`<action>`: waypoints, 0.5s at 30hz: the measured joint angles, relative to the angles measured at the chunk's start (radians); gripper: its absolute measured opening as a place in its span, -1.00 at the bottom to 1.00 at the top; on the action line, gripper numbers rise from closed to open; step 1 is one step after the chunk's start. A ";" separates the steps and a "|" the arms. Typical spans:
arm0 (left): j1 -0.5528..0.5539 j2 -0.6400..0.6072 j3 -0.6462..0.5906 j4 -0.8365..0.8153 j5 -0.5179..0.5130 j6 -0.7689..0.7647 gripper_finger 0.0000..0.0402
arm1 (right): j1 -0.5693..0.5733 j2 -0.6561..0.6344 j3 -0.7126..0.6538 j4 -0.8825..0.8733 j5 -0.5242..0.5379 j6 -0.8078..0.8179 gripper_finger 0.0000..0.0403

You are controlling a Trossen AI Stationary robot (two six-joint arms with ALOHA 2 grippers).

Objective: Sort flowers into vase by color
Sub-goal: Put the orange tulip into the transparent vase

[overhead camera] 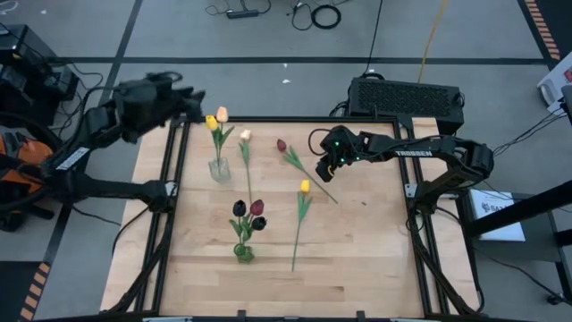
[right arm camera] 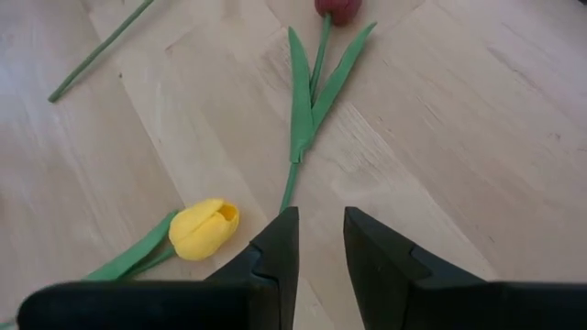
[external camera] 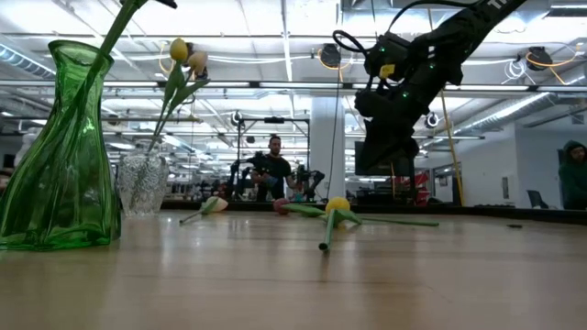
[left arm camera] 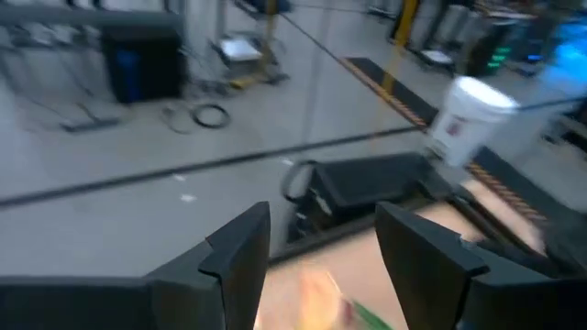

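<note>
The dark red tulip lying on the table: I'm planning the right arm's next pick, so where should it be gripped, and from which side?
Probably the bare stem just below the leaves, from straight above. The dark red tulip lies flat on the table, its thin stem free of the yellow tulip nearby. The right gripper hangs over that stretch, open narrowly; fingers should straddle the stem crosswise.
</note>
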State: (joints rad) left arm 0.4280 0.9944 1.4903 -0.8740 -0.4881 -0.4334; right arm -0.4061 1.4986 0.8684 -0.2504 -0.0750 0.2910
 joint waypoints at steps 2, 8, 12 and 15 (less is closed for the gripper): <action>0.072 0.050 0.037 0.004 0.001 0.047 0.02 | 0.000 0.000 0.000 0.000 0.000 0.037 -0.59; 0.307 0.196 0.132 0.000 0.127 0.121 0.02 | 0.000 0.000 0.000 -0.001 0.000 0.158 -0.59; 0.458 0.284 0.163 0.000 0.299 0.178 0.02 | 0.000 0.000 0.000 -0.001 0.000 0.245 -0.59; 0.544 0.332 0.164 -0.005 0.364 0.189 0.02 | 0.000 0.000 0.000 -0.001 0.000 0.303 -0.59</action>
State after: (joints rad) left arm 0.9721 1.3262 1.6547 -0.8785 -0.1241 -0.2439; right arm -0.4061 1.4986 0.8684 -0.2515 -0.0753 0.5937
